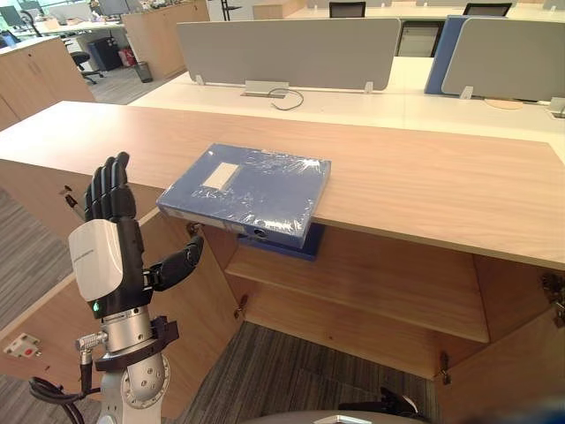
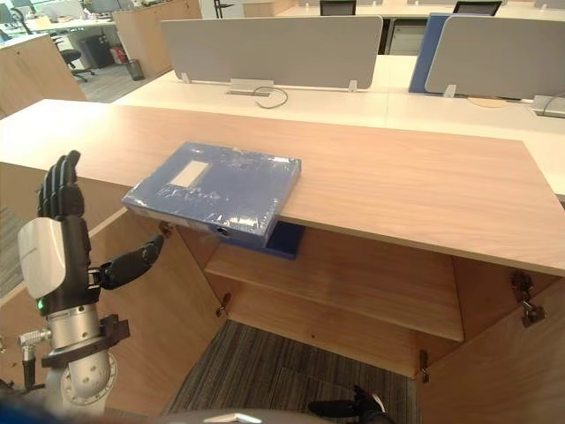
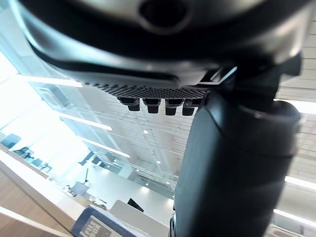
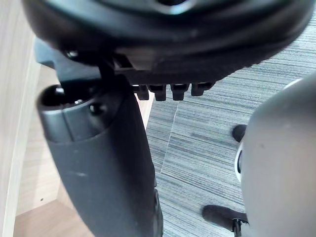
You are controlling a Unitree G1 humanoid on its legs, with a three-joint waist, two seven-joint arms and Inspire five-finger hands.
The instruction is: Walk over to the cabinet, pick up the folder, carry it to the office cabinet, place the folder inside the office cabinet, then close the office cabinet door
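Folder [image 1: 247,190] overhangs the cabinet top [image 1: 424,177]. Stiff, film-wrapped, probably slick, fairly light. Best taken by the overhanging edge. Left hand [image 1: 113,208] raised, fingers straight, empty. Right hand [image 4: 98,163] likewise open, empty.

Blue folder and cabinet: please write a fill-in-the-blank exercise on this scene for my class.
1. The blue folder lies on ____ of the wooden cabinet, one corner jutting past the front edge.
2. The left hand is raised, fingers straight, on the folder's ____ side, not touching it.
3. Below the folder, the cabinet's doors stand ____.

Missing words: top; left; open.
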